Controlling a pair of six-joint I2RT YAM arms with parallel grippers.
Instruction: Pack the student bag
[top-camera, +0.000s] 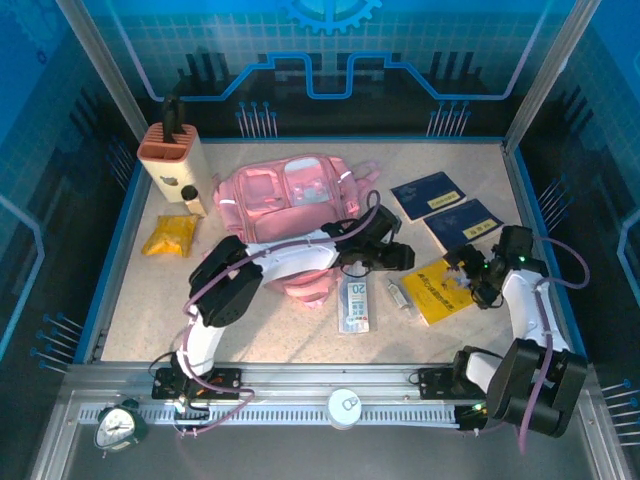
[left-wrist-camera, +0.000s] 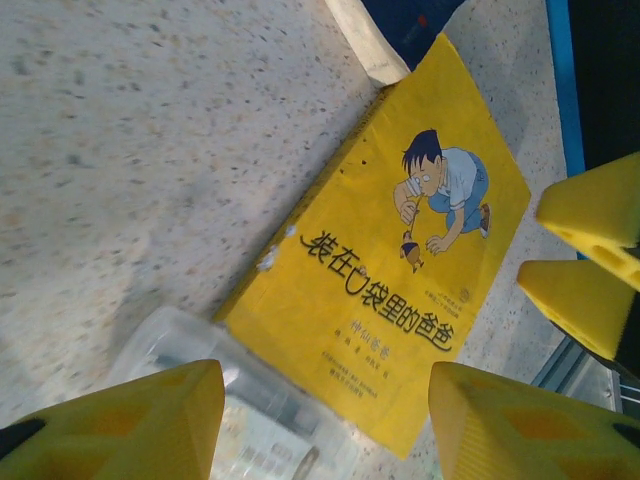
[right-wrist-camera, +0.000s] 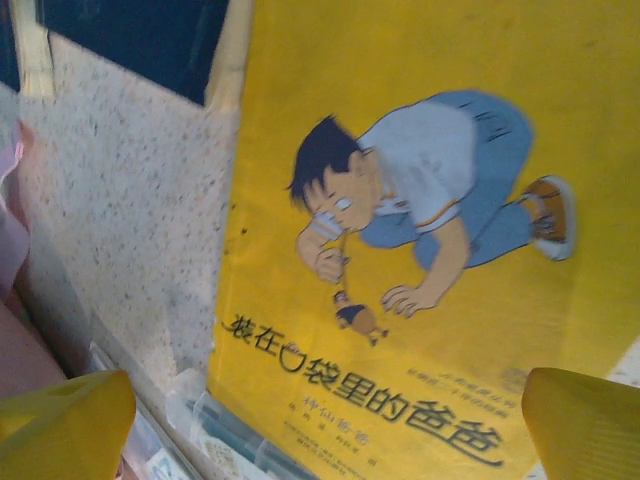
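Two-armed reach for book (top-camera: 432, 290) right of frame centre, with left gripper (left-wrist-camera: 322, 405) and right gripper (right-wrist-camera: 322, 425) spread, empty; next, likely: pinch cover edge, carry to bag (top-camera: 290, 190).

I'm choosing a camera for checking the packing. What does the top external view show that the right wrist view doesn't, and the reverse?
Top external gives most of the student bag, the tan knife block, the yellow packet and the left gripper. Right wrist gives the cover drawing of a crouching man and readable title lettering. Both take in the yellow book and the open right gripper over it.
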